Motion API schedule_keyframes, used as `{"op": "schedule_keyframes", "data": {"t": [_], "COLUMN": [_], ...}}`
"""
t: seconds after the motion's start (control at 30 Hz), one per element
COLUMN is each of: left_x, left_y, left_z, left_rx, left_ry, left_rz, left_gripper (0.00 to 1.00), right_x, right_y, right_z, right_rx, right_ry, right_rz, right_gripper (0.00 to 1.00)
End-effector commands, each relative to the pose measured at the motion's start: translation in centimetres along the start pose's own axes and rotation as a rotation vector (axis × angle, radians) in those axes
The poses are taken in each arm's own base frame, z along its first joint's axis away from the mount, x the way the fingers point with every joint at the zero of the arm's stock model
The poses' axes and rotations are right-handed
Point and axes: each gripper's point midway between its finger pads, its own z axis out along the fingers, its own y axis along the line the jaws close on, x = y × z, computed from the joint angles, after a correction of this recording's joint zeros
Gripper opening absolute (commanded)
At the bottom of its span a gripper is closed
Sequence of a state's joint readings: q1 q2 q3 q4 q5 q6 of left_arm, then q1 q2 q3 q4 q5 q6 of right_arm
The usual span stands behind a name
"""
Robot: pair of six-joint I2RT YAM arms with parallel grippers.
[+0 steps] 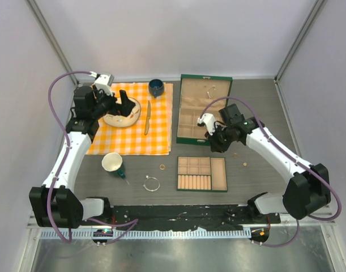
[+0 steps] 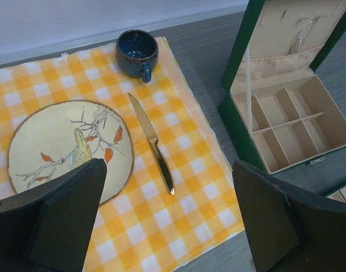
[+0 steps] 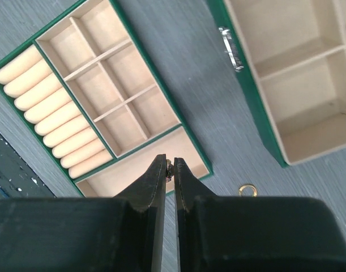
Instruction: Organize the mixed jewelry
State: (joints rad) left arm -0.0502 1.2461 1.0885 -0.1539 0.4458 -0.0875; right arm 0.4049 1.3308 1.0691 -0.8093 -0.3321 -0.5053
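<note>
The left gripper [image 1: 119, 107] hangs over the painted plate [image 2: 25, 147] on the yellow checked cloth [image 1: 161, 141], its jaws spread wide and holding nothing; a dark blue cup [image 2: 137, 52] stands at the cloth's far edge; a gold knife [image 2: 153, 144] lies just right of the plate. On the bare table near the cloth's front edge sits a white cup [image 1: 112, 162]; right of it lie the silver wire bangle [image 1: 152, 183] and the small gold ring [image 1: 162, 167], apart from each other. Next comes the green tray [image 1: 222, 190], with the open green box [image 1: 180, 107] beyond it. The right gripper [image 3: 169, 161] hovers over the tray's long compartment, fingers pinched on a tiny metal piece [image 3: 170, 168]; a small gold loop [image 3: 247, 189] lies on the table beside the tray.
</note>
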Motion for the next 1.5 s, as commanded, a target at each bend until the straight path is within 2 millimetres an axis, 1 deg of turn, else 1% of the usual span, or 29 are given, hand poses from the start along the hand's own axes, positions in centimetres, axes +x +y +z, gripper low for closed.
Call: {"op": "schedule_keyframes", "data": {"t": [0.0, 0.2, 0.4, 0.57, 0.9, 1.07, 1.3, 1.47], "left_x": [-0.8, -0.7, -0.4, -0.3, -0.4, -0.3, -0.3, -0.3], "left_y": [-0.1, 0.0, 0.0, 0.1, 0.0, 0.0, 0.0, 0.1], "left_z": [-0.2, -0.2, -0.1, 0.0, -0.1, 0.0, 0.0, -0.1], "left_rx": [0.001, -0.003, 0.000, 0.000, 0.002, 0.002, 0.000, -0.003], "left_ry": [-0.033, -0.030, -0.025, -0.023, -0.026, -0.023, -0.025, -0.025], "left_rz": [0.032, 0.037, 0.036, 0.038, 0.039, 0.038, 0.039, 0.041], "left_gripper": [1.00, 1.00, 1.00, 1.00, 1.00, 1.00, 1.00, 1.00], "right_x": [-0.7, 0.0, 0.1, 0.4, 1.5, 2.1, 3.1, 3.4], "right_y": [0.7, 1.4, 1.3, 1.9, 2.4, 2.2, 2.5, 2.5], "right_z": [2.2, 4.7, 6.1, 7.2, 8.5, 8.9, 9.5, 9.7], "right_rx": [-0.002, -0.024, -0.002, -0.006, -0.016, -0.007, -0.024, -0.021], "right_ry": [-0.004, 0.032, 0.055, 0.079, 0.135, 0.159, 0.202, 0.215], "right_rz": [-0.007, -0.020, -0.015, -0.018, -0.025, -0.026, -0.022, -0.020], "right_gripper": [0.01, 0.01, 0.01, 0.01, 0.01, 0.01, 0.04, 0.07]}}
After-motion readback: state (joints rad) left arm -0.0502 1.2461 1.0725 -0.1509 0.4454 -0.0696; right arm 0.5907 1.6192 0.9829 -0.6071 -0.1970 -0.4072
